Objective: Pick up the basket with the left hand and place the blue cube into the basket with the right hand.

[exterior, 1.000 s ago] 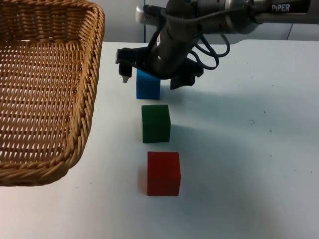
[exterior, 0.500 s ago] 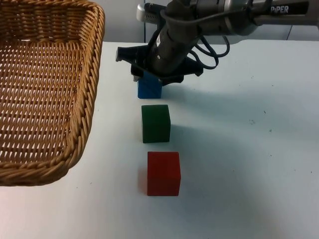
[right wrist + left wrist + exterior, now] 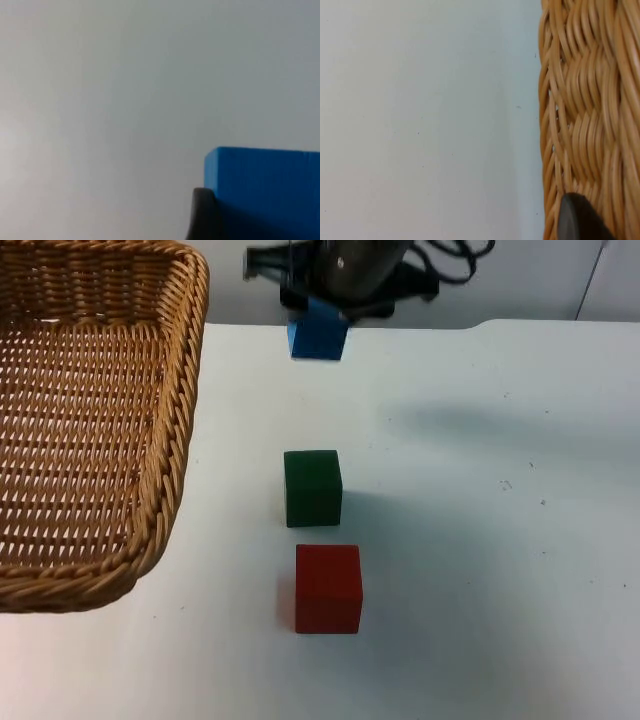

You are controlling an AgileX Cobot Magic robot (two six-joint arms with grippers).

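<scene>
Basket (image 3: pixel 90 420) held up by left claw (image 3: pixel 580 220); blue cube (image 3: pixel 318 335) lifted off desk (image 3: pixel 480 540) in right claw (image 3: pixel 335 305), not yet over basket.

Woven wicker basket (image 3: pixel 95 420) at table's left, blue cube (image 3: pixel 318 335) lifted clear, slightly tilted, right of it

A smooth white table (image 3: pixel 480 540) spreads across the scene, evenly lit, with a few tiny dark specks on its surface and soft grey shadows. At its far edge it meets a pale grey partition wall (image 3: pixel 530 280), which shows one thin vertical seam.
</scene>
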